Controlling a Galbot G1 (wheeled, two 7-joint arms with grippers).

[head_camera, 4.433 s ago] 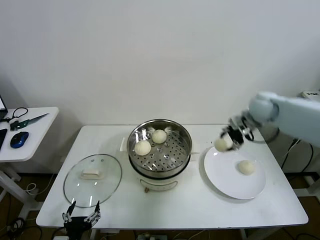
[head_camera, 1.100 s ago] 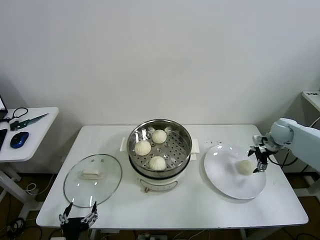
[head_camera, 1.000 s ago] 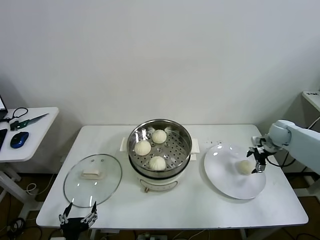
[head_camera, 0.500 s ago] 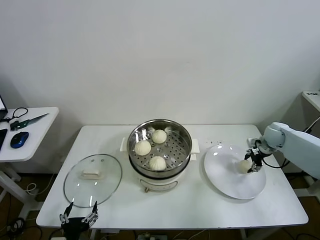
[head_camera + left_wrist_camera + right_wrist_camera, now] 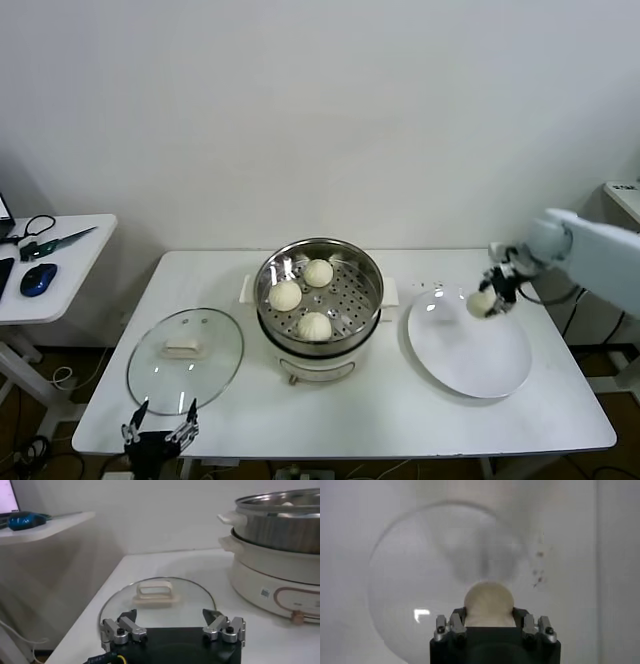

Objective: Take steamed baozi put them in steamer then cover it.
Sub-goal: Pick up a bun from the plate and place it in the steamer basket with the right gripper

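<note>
One baozi (image 5: 483,302) is now sitting between my right gripper's (image 5: 492,298) closed jaws, lifted off the plate (image 5: 470,360) below them; three are resting in the steamer (image 5: 320,290). My left gripper (image 5: 160,436) is idling wide open beside the lid (image 5: 186,359).

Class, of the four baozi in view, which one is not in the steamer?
The baozi held in the right gripper above the white plate; the other three sit on the steamer tray.
</note>
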